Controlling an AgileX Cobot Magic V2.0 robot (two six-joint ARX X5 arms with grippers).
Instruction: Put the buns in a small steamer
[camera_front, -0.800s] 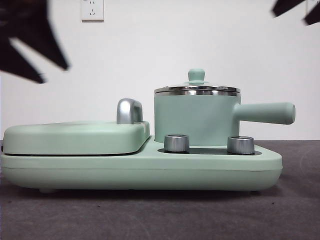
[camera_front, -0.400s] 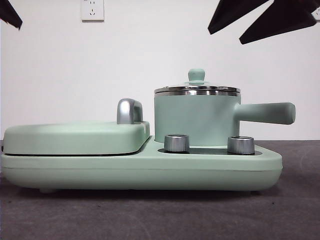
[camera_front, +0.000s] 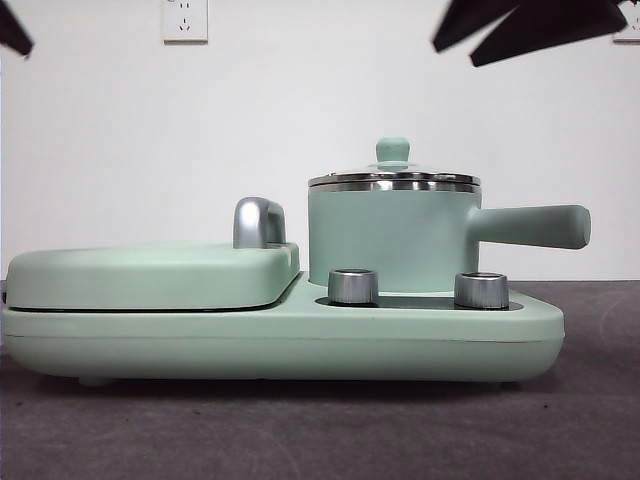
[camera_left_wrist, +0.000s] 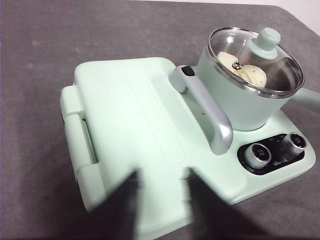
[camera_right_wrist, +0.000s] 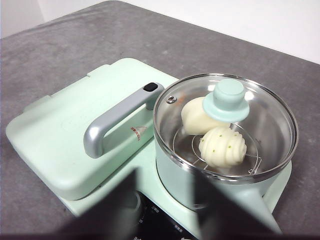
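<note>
The buns were seen inside the small steamer (camera_right_wrist: 225, 165), resting on a wire rack (camera_right_wrist: 220, 152) beneath the closed glass lid (camera_right_wrist: 260, 120): the smooth cream bun (camera_right_wrist: 196, 114) lay partly behind the lid's green knob (camera_right_wrist: 229, 99), and the ridged bun with green specks (camera_right_wrist: 222, 146) lay just beside it, the two touching. From the front view only the steamer's mint-green wall (camera_front: 385, 235), steel rim and straight side handle (camera_front: 530, 226) could be made out, the contents being hidden. The steamer was set on the mint-green base (camera_front: 280, 340), behind two chrome dials (camera_front: 353, 286), next to the closed hinged plate (camera_left_wrist: 145, 125) with its chrome handle (camera_left_wrist: 207, 112). The left gripper (camera_left_wrist: 160, 200) was held above the hinged plate, jaws apart and empty. The right gripper (camera_right_wrist: 165, 200) was held above the steamer's near side, jaws likewise apart and holding nothing. A wall socket (camera_front: 185, 20) was visible on the white wall.
</note>
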